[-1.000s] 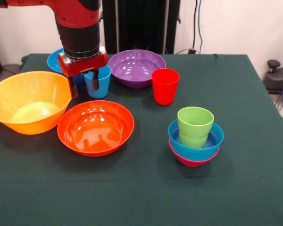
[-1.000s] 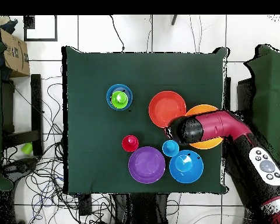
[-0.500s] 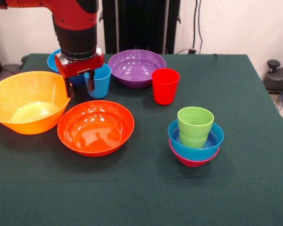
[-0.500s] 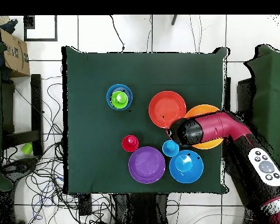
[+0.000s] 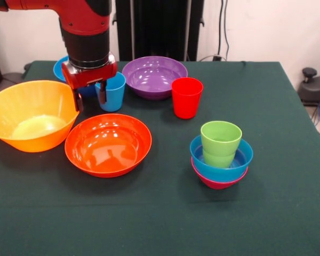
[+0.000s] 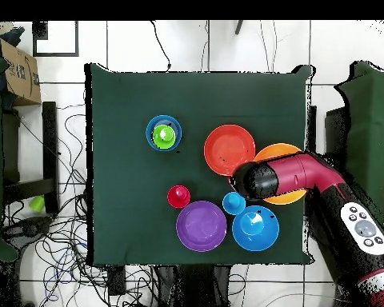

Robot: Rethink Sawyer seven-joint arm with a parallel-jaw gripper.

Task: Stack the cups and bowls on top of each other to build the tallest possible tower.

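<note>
My gripper [image 5: 89, 99] is open and empty. It hangs between the yellow-orange bowl [image 5: 32, 114] and the light blue cup [image 5: 116, 92], just above the table. One finger [image 5: 103, 92] stands in front of the cup. The red cup [image 5: 186, 97] stands by the purple bowl [image 5: 154, 77]. The large blue bowl [image 5: 60, 68] is behind my arm. The red-orange bowl [image 5: 108, 144] sits in front. The green cup [image 5: 220, 141] stands in the small blue bowl [image 5: 244, 156], which is nested in the small magenta bowl [image 5: 216, 183]. In the overhead view my wrist [image 6: 257, 180] hides the gripper.
The dark green table [image 5: 165, 224] carries all the ware. In the overhead view the pile [image 6: 163, 134] stands apart from the other pieces. Cables lie on the floor around the table.
The gripper sank a little and shifted slightly toward the yellow-orange bowl one second ago. It has held still for the last half second. No cup or bowl moved.
</note>
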